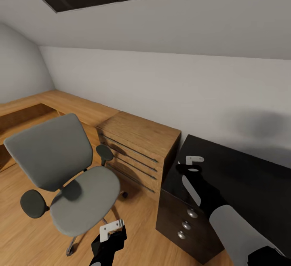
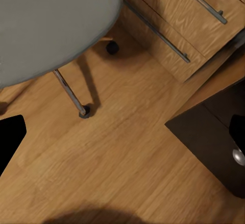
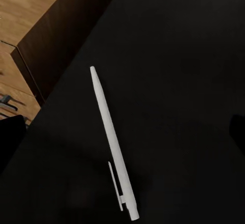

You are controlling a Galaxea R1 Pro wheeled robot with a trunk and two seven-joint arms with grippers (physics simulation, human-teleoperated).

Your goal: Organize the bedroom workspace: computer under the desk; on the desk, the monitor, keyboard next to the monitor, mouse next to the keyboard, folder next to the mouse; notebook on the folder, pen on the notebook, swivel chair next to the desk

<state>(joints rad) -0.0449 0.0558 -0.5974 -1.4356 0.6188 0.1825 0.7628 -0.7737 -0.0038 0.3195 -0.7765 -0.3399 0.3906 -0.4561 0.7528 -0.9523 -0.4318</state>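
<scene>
A white pen [image 3: 113, 142] lies flat on the black cabinet top [image 3: 173, 55]. My right gripper [image 3: 122, 132] hovers over it, open, with one dark fingertip [image 3: 10, 132] on each side of the pen and not touching it. In the head view the right gripper [image 1: 193, 164] hangs above the cabinet's near left corner. The grey swivel chair [image 1: 60, 165] stands on the floor in front of the wooden desk [image 1: 68, 104], and its seat [image 1: 87, 199] carries nothing. My left gripper [image 1: 111, 230] is open and high over the floor beside the chair, holding nothing.
A wooden drawer unit [image 1: 137, 153] stands between the chair and the black cabinet [image 1: 190, 217] with its round knobs. The chair's base and castors [image 2: 84, 112] rest on wooden floor [image 2: 127, 157]. A white wall runs behind the desk.
</scene>
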